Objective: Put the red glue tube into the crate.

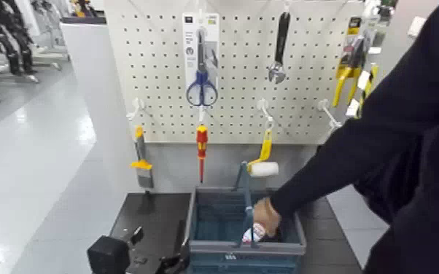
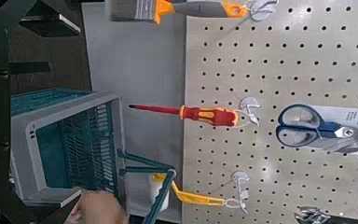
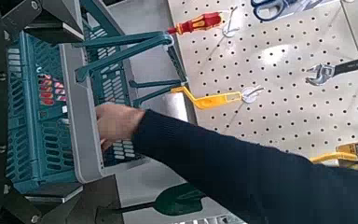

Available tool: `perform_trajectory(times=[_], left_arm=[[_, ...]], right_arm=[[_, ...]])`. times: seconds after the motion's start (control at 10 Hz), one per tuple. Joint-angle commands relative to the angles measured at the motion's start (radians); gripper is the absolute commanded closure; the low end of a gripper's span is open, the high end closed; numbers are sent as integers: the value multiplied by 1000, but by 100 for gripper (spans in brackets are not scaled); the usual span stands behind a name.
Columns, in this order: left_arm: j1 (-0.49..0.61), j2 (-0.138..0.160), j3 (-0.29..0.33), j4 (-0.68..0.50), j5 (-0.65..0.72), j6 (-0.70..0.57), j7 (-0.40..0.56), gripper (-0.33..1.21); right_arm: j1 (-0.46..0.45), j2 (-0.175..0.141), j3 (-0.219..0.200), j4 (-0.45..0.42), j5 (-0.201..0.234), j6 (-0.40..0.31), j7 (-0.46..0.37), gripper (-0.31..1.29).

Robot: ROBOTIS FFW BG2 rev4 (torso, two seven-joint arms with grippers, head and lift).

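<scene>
The crate (image 1: 215,218) stands on the dark table below the pegboard, its blue hoop handle upright. A person's hand (image 1: 266,215) in a dark sleeve reaches into it from the right and holds the red glue tube (image 1: 254,233), red and white, low against the crate's near right side. In the right wrist view a red shape (image 3: 45,89) shows through the crate's slats (image 3: 37,121). My left gripper (image 1: 153,249) is open, just left of the crate's near corner and holding nothing. My right gripper (image 3: 23,107) faces the crate's side, fingers spread wide and empty.
On the pegboard (image 1: 237,73) hang scissors (image 1: 201,87), a wrench (image 1: 279,51), a red-and-yellow screwdriver (image 1: 201,146), a paint roller (image 1: 264,166), a paintbrush (image 1: 141,164) and yellow pliers (image 1: 346,73). The person's body fills the right side.
</scene>
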Motion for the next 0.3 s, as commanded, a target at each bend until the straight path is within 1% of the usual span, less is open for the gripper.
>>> perform_trajectory(times=[0.1,0.3], left_arm=[[0,0,-2,0,1,0,1,9],[0,0,-2,2,3,-1,1,9]], right_arm=[[2,0,-9,-26,9,49,1,17],[3,2,-13,-31,14,57,3,17]])
